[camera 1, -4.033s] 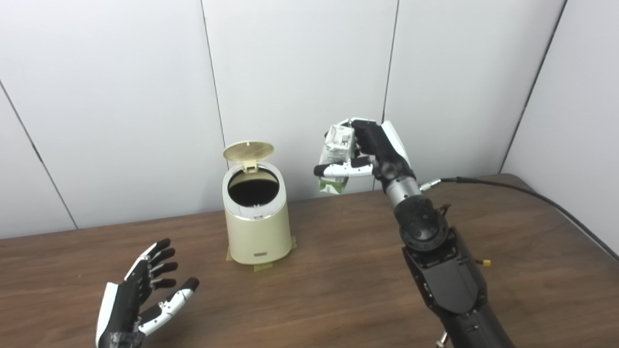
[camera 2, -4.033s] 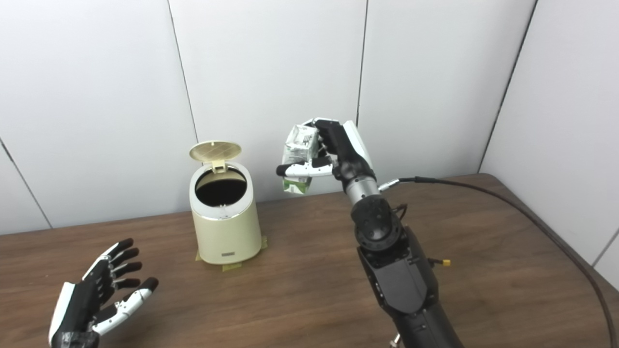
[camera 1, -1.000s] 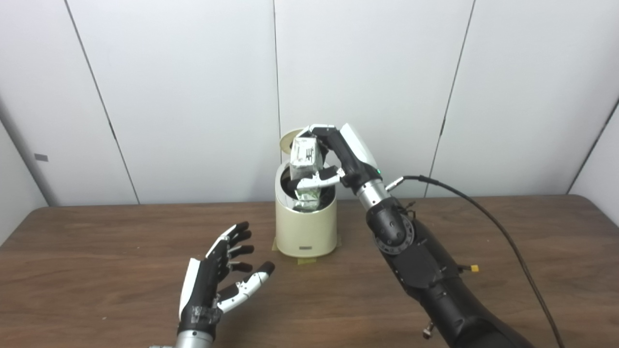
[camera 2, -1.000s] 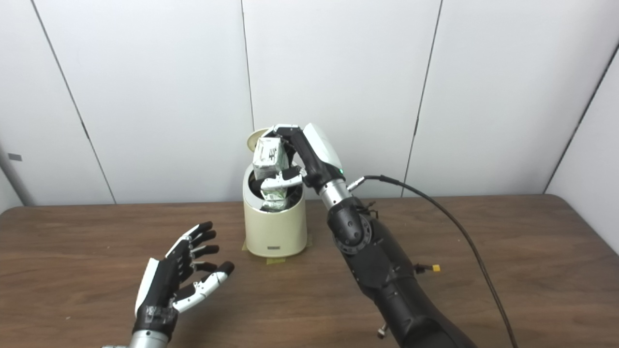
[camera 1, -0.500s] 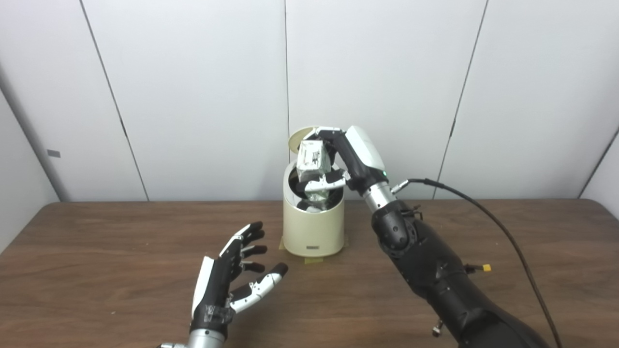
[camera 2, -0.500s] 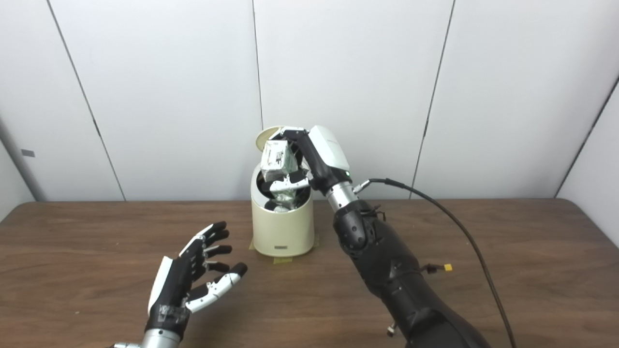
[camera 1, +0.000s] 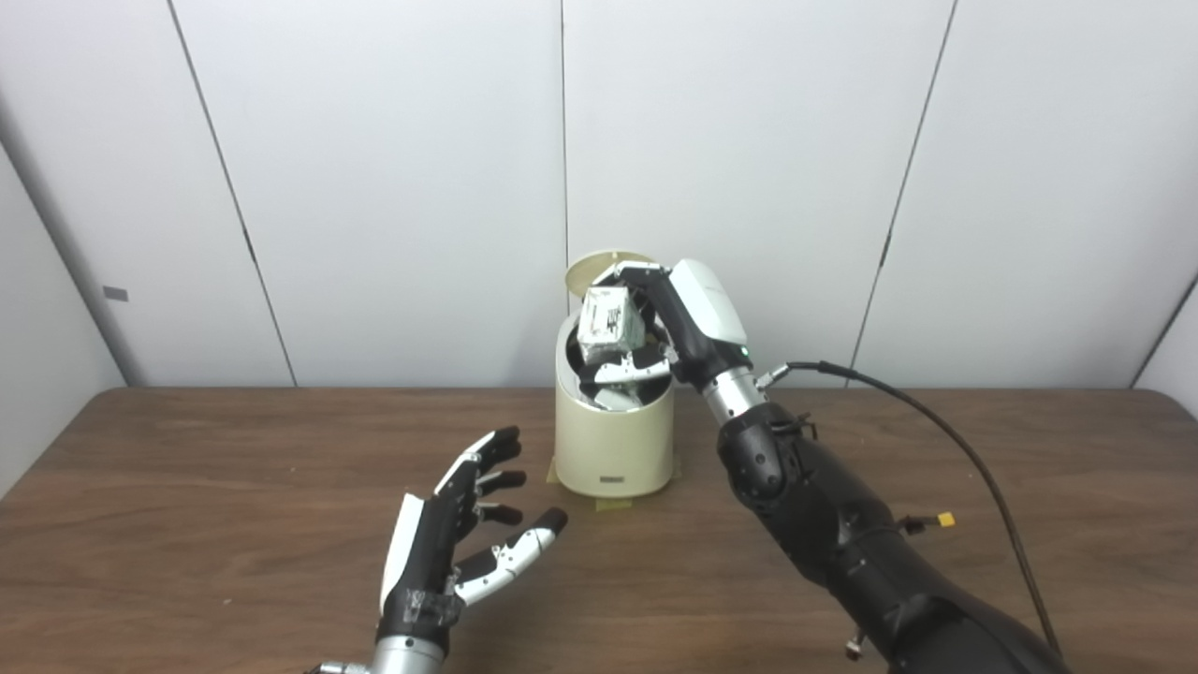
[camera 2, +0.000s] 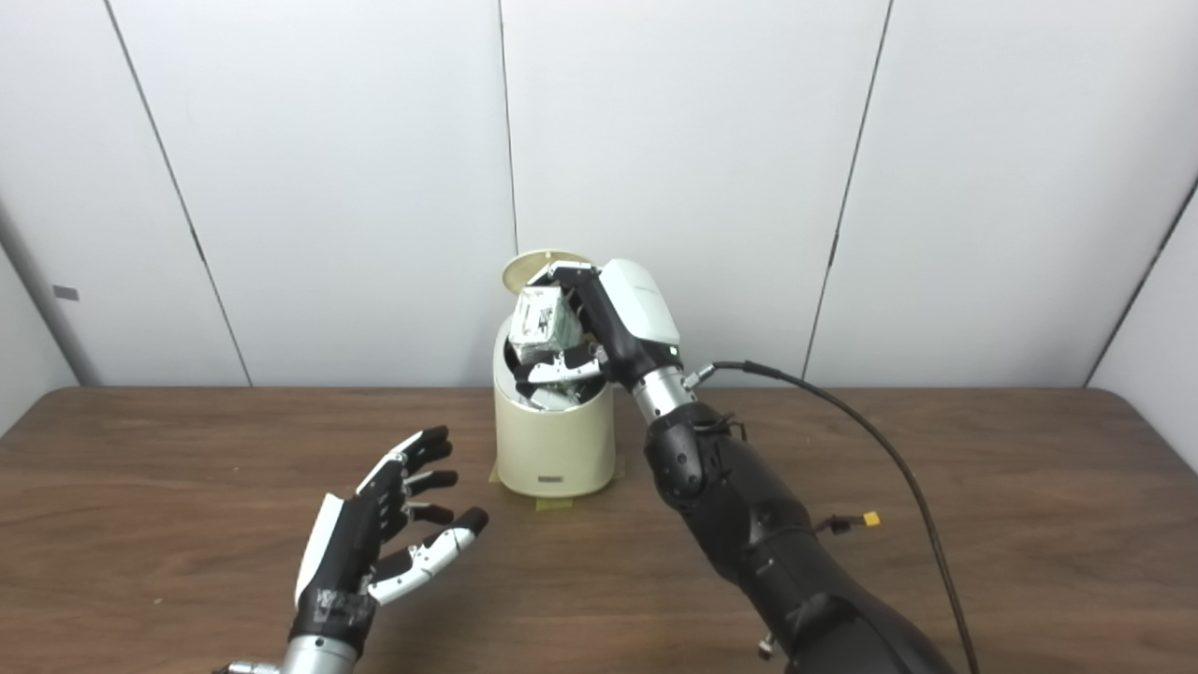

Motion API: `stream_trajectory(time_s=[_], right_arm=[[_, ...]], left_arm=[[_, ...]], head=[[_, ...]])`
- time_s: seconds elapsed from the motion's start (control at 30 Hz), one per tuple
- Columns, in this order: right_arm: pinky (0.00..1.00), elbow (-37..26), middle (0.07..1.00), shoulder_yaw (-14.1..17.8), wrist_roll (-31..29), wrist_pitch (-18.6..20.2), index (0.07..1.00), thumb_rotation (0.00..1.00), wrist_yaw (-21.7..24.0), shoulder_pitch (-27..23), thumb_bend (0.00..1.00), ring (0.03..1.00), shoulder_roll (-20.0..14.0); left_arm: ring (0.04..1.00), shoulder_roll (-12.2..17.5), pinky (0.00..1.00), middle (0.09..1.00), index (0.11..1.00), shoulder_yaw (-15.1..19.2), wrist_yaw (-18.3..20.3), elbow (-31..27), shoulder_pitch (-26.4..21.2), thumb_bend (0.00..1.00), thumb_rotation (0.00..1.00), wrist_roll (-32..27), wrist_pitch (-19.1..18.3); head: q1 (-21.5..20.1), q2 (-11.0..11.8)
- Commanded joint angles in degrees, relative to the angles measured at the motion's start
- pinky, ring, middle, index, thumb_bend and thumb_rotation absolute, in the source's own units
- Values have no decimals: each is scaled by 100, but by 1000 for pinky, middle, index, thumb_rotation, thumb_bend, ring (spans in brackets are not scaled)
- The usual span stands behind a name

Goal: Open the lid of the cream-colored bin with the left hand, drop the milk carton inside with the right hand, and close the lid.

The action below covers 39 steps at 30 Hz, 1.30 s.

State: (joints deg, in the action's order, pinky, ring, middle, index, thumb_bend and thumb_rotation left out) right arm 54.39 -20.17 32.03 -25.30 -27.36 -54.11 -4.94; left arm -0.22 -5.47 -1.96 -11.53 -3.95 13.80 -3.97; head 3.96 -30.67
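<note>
The cream-colored bin [camera 1: 613,447] stands on the wooden table [camera 1: 234,487] near the back wall, its round lid [camera 1: 588,269] raised upright behind the opening. My right hand [camera 1: 679,323] is shut on the milk carton [camera 1: 606,326], white with a green base, and holds it in the bin's mouth, lower half below the rim. The carton also shows in the right eye view [camera 2: 543,323]. My left hand [camera 1: 454,548] is open and empty, palm facing right, above the table in front and left of the bin.
A black cable [camera 1: 945,440] runs from my right wrist across the table to the right. Tape patches [camera 1: 613,505] sit under the bin's base. White wall panels stand close behind the bin.
My right hand has carried the carton from the right of the bin to over its opening and lowered it partly inside. The camera has shifted. The left hand stays open.
</note>
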Motion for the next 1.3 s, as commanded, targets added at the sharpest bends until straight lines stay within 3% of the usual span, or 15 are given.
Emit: stream_trajectory(time_s=[0.0, 0.2, 0.3, 0.33, 0.37, 0.43, 0.47, 0.7, 0.97, 1.13, 1.27], right_arm=[[291, -157, 434, 15, -68, -161, 532, 0, -123, -440, 519, 340, -71], [289, -227, 445, -70, 58, -85, 532, 3, 390, -394, 521, 357, -215], [393, -277, 476, -133, 112, -11, 517, 7, 640, -386, 526, 493, -287], [411, -304, 542, -135, 105, 16, 508, 76, 712, -376, 525, 517, -303], [434, -332, 595, -130, 90, 40, 600, 144, 789, -365, 736, 545, -316], [439, -388, 646, -102, 75, 61, 668, 201, 874, -339, 871, 555, -328], [440, -439, 656, -79, 69, 76, 679, 211, 903, -316, 889, 555, -328], [458, -568, 684, -87, 136, -150, 721, 266, 664, -220, 900, 584, -348], [424, -932, 741, -362, -104, -162, 830, 227, 317, -78, 917, 586, -499], [392, -1578, 724, -448, -491, -163, 801, 183, 180, 155, 901, 554, -672], [332, -2117, 646, -497, -865, -163, 717, 133, 22, 369, 877, 476, -823]], left_arm=[[767, -30, 611, 851, 859, -22, -3, -179, -114, 629, 192, 25, 43], [766, -4, 610, 852, 856, -5, 6, -163, -119, 627, 178, 19, 42], [762, 11, 610, 845, 855, 4, 5, -142, -126, 636, 193, 28, 35], [761, 16, 609, 846, 854, 5, 4, -138, -127, 636, 194, 32, 34], [760, 20, 607, 846, 853, 7, 5, -133, -128, 637, 195, 28, 33], [759, 29, 608, 845, 855, 14, 16, -129, -132, 637, 193, 15, 13], [760, 32, 609, 846, 856, 18, 19, -126, -134, 636, 191, 8, 1], [770, 68, 617, 853, 856, 39, 23, -35, -174, 633, 201, -2, 31], [769, 108, 622, 845, 855, 52, 28, 124, -220, 637, 186, -65, 110], [769, 140, 620, 850, 857, 47, 32, 211, -237, 632, 190, -73, 171], [757, 163, 609, 842, 855, 44, 33, 266, -247, 639, 194, -57, 196]], head=[[-8, -13], [-45, -33], [-65, -33], [-65, -33], [-69, -31], [-73, -47], [-73, -47], [-125, -23], [-155, 52], [-169, 93], [-190, 114]])
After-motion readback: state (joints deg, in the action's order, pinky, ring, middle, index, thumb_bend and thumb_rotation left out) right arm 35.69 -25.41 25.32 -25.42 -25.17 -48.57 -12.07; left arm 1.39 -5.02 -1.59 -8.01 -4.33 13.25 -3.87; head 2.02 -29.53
